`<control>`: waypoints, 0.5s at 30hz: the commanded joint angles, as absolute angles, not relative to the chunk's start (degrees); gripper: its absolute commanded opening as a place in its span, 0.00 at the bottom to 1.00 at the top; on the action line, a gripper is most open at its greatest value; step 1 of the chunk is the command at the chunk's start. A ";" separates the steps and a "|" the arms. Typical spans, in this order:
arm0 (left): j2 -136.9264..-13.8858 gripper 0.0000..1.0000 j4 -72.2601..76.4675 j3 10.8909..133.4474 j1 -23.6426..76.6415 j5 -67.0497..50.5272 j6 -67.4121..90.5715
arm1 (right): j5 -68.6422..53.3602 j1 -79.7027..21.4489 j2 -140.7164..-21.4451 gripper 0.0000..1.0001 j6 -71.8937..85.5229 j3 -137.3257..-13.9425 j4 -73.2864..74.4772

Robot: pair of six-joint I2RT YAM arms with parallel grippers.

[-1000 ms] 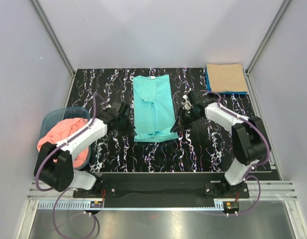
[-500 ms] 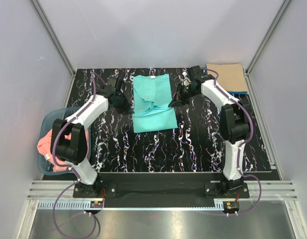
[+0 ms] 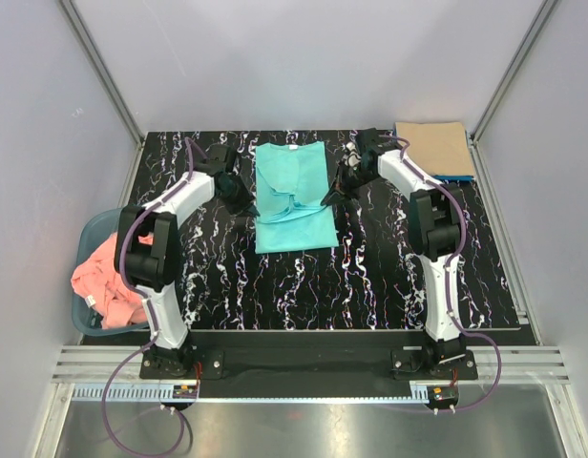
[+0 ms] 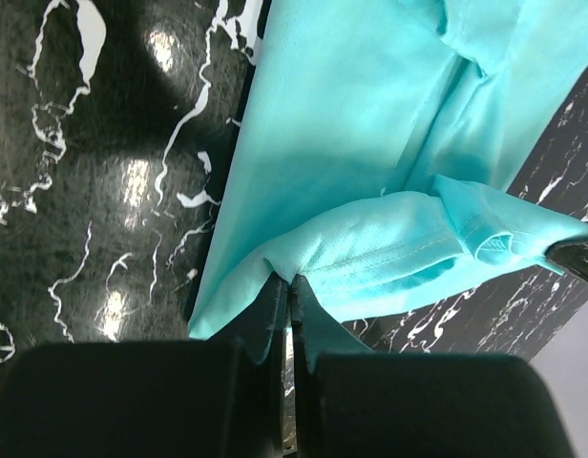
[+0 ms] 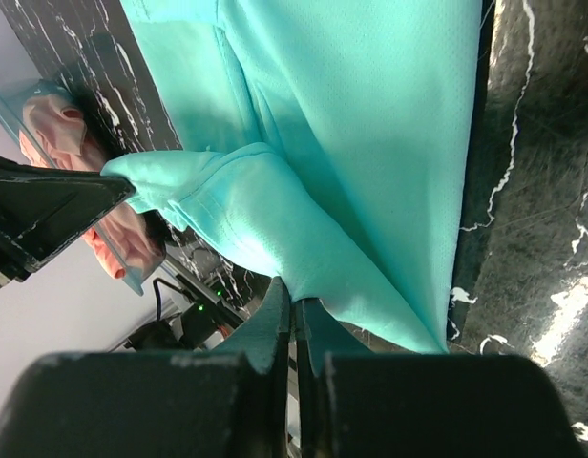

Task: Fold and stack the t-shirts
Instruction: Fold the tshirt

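Both sets of jaws are clamped shut on the same turquoise shirt (image 3: 292, 196), one from each side. The left wrist view shows the left jaws pinching a bunched-up fold of the turquoise cloth (image 4: 370, 143) with a stitched edge running along it. The right wrist view shows the same thing mirrored, with the right jaws closed tight on a fold along the other side.

From above, the shirt lies lengthwise in the middle of the black marbled bench (image 3: 370, 277), toward the far side, collar pointing away from the arm bases. It's rumpled around the middle where the two grips are, and the near part looks flat. The left arm (image 3: 170, 205) and right arm (image 3: 409, 176) both reach well out to get there.

In the far right corner a folded tan shirt (image 3: 432, 148) sits on top of a blue shirt (image 3: 458, 176), which only peeks out along the near edge. A pink shirt (image 3: 103, 281) is heaped in the basket (image 3: 92, 234) at the left edge of the bench.
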State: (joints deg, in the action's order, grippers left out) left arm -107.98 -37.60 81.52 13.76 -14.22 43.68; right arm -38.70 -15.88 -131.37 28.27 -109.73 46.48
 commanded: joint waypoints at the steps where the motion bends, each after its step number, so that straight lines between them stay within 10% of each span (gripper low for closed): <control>1: -109.07 0.01 -36.12 85.42 13.27 -16.35 42.36 | -40.52 -15.12 -132.36 0.00 27.77 -113.11 47.02; 15: -111.71 0.00 -35.33 88.42 12.22 -16.70 42.89 | -42.10 -13.54 -134.56 0.00 29.00 -116.10 46.33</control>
State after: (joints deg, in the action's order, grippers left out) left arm -111.94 -37.10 85.69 12.82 -15.38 43.35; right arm -40.18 -13.98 -134.56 28.42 -112.97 46.65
